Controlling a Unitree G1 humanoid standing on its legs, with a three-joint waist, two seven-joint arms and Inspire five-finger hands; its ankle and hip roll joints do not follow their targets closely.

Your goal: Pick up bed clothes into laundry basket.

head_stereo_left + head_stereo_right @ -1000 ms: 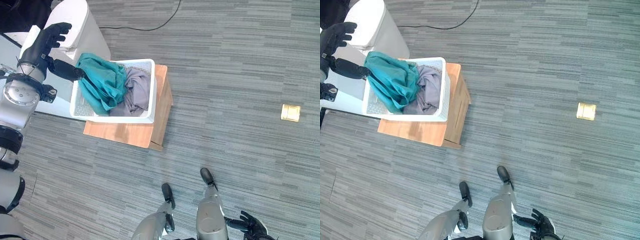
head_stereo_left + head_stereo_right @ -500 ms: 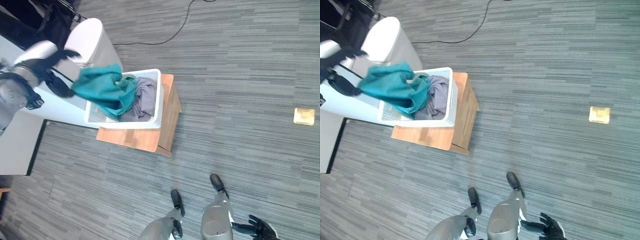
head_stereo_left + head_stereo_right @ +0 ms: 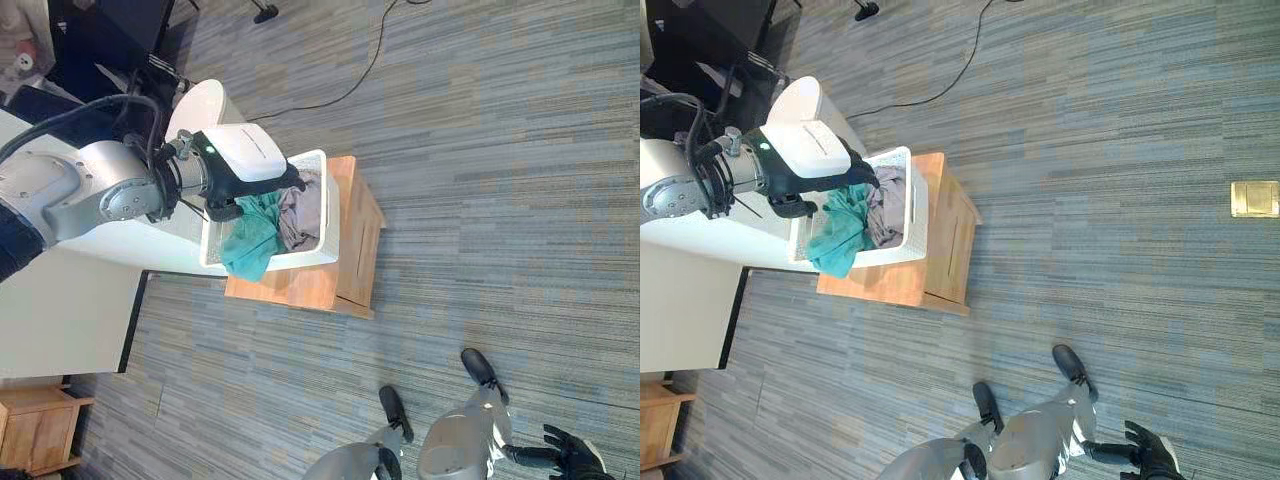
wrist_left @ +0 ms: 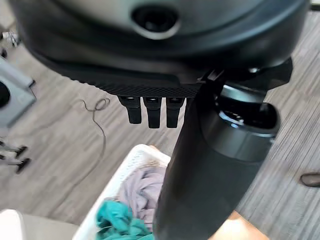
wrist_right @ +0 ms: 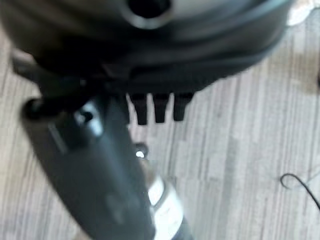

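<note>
A white laundry basket (image 3: 331, 212) stands on a low wooden stool (image 3: 345, 283) beside the white wall (image 3: 70, 300). A teal cloth (image 3: 248, 240) lies in it and drapes over its near rim, and a grey cloth (image 3: 301, 208) is bunched beside the teal one. My left hand (image 3: 287, 182) hovers over the basket; its fingers (image 4: 150, 111) are straight and hold nothing, with the grey cloth (image 4: 142, 190) and the teal cloth (image 4: 116, 222) below them. My right hand (image 3: 1147, 448) hangs low at my right side over the floor, fingers spread.
A rounded white object (image 3: 203, 102) stands behind the basket by the wall. A small yellow square (image 3: 1252, 198) lies on the grey carpet far to the right. A wooden crate (image 3: 35, 440) sits at the lower left. A chair base (image 3: 265, 12) stands at the back.
The camera has shifted. The teal cloth, lifted at the basket's left side half a second ago, now lies in the basket over its rim. My left hand is over the basket, holding nothing.
</note>
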